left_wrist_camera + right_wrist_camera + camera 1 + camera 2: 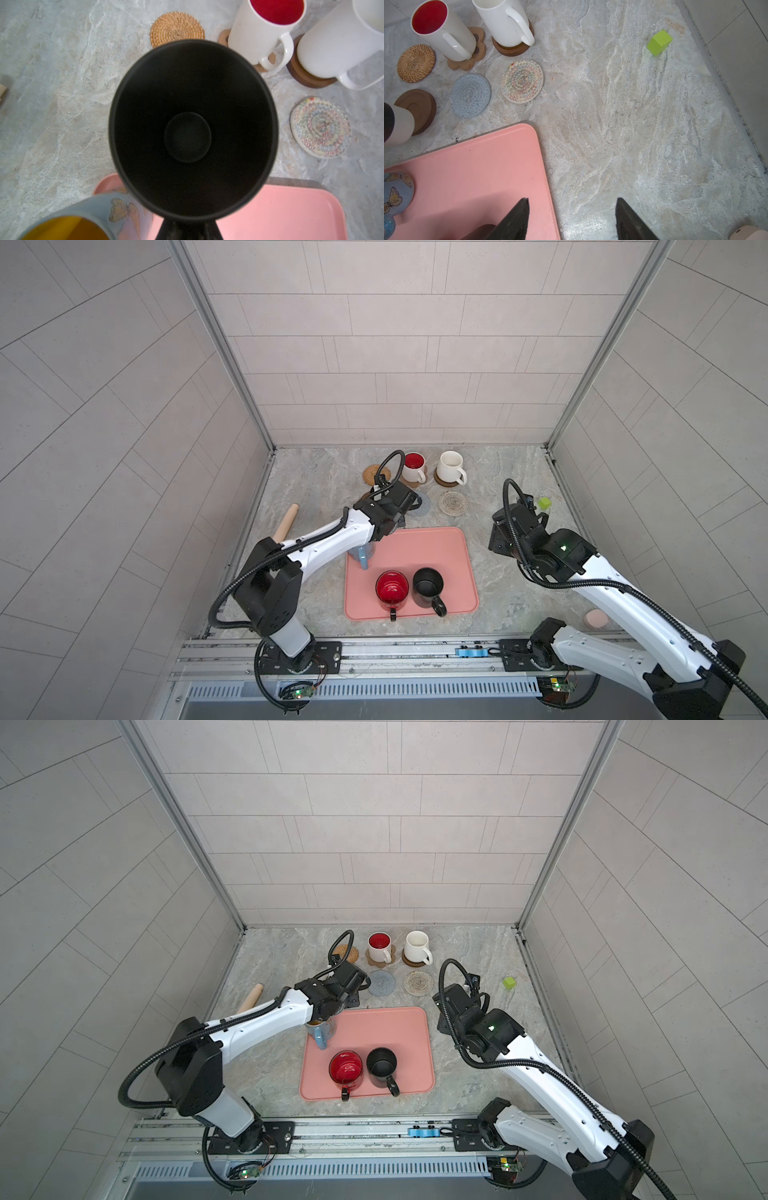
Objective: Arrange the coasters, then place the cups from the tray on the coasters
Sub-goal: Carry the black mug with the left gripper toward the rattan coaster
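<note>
Well, my left pincer (188, 228) is clamped on the rim of a white mug with a black inside (193, 128). The mug hangs upright right below it, just beyond the far-left corner of the tray (436, 547). From the right wrist view, the mug covers part of a bare brown disc (418, 108); whether it touches the disc I cannot tell. Right of that disc lie the grey coaster (381, 982) and the whitish coaster (453, 502), both bare, with the rattan coaster (376, 475) farther back. My right pincer (571, 218) stands wide and empty at the tray's right edge, well apart from every mug. On the tray, a blue mug (362, 553) stands at the far-left corner. A red mug (392, 590) and a black mug (428, 587) stand side by side toward the near edge.
</note>
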`<action>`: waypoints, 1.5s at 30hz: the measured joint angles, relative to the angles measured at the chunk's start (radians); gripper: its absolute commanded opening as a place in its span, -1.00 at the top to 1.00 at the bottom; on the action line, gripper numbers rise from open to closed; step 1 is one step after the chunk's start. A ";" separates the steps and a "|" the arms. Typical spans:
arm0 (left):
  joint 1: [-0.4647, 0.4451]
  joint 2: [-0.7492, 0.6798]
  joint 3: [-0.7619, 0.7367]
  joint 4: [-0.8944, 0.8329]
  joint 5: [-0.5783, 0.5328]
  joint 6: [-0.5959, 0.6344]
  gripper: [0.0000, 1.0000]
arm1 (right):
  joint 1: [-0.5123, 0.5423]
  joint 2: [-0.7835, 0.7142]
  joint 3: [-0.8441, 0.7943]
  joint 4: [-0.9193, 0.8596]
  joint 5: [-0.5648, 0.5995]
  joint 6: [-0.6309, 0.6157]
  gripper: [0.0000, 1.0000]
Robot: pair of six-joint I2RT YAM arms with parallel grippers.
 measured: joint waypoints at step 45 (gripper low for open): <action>0.230 0.515 0.584 -0.014 0.026 0.103 1.00 | -0.152 0.147 0.046 0.033 -0.055 -0.085 -0.36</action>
